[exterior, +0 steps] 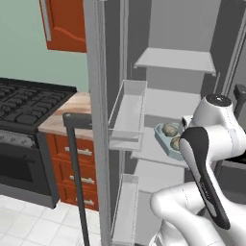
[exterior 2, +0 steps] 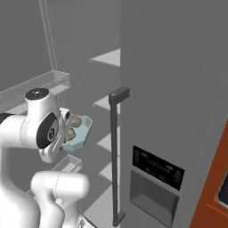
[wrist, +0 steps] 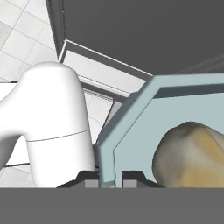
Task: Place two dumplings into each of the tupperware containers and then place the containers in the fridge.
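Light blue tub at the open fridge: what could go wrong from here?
1. The gripper pinches only the rim of the light blue tub, so the tub might pivot or slip.
2. Two dumplings sit loose inside; a tilt could roll them out.
3. The fridge shelf edge is close; the tub could clip it.

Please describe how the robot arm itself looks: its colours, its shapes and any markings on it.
The arm is built of glossy white, rounded segments with smooth bulging joints. A long dark grey stripe runs down one segment, and a round dark cap tops the upper joint. In the right base view a joint carries a dark disc with small pale marks. The gripper has small dark jaws. No cables show.
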